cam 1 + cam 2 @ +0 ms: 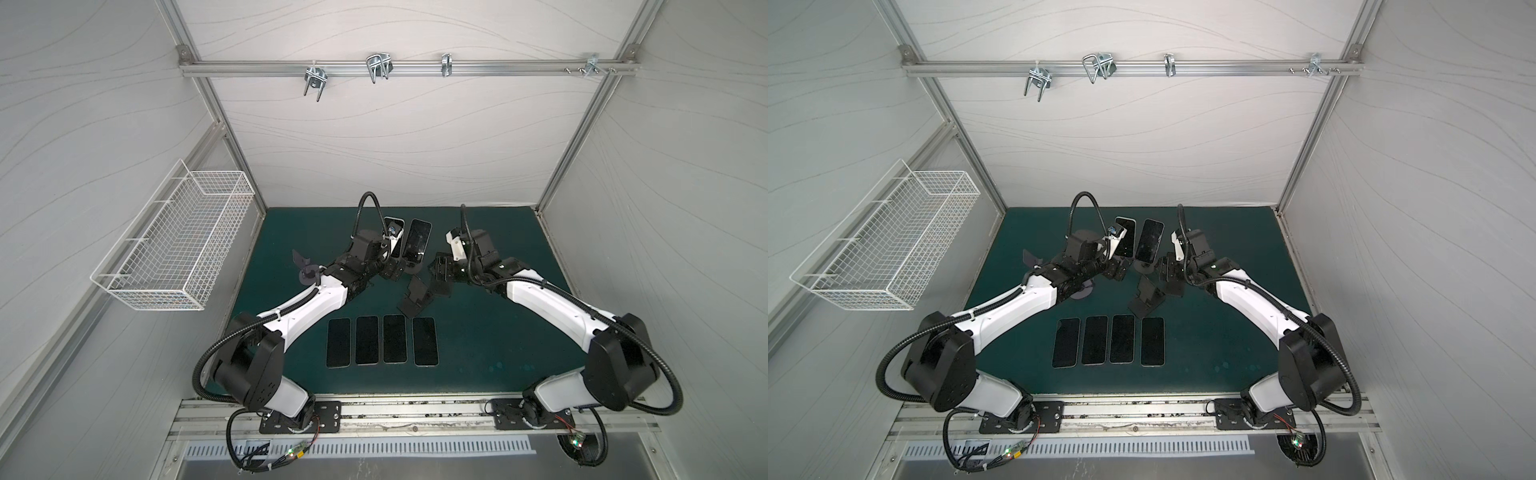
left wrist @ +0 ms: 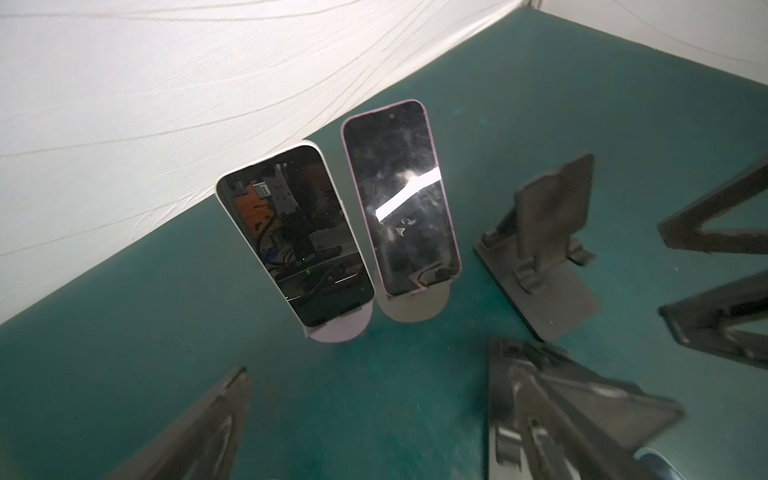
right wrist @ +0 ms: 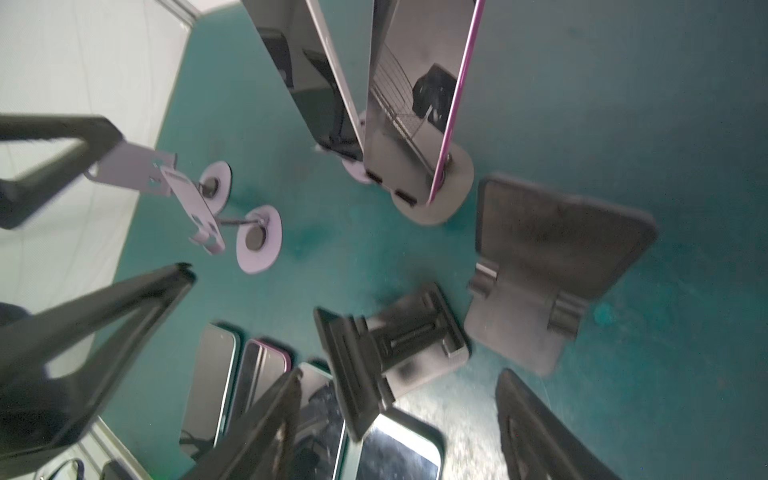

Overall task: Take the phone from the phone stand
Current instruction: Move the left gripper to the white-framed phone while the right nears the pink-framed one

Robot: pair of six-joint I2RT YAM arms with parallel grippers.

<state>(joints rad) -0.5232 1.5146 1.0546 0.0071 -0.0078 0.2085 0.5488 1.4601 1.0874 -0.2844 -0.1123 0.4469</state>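
Four phones (image 1: 367, 340) are already lying flat in a row on the green bench (image 1: 498, 332), so most of the work looks done. Two are still leaning on their round stands (image 2: 415, 309) at the back, a white phone (image 2: 293, 237) and a pink-edged phone (image 2: 401, 203). Left hand (image 1: 394, 271) is hovering spread wide near the white one, while right hand (image 1: 441, 272) is hanging part-spread and empty beside the pink one.
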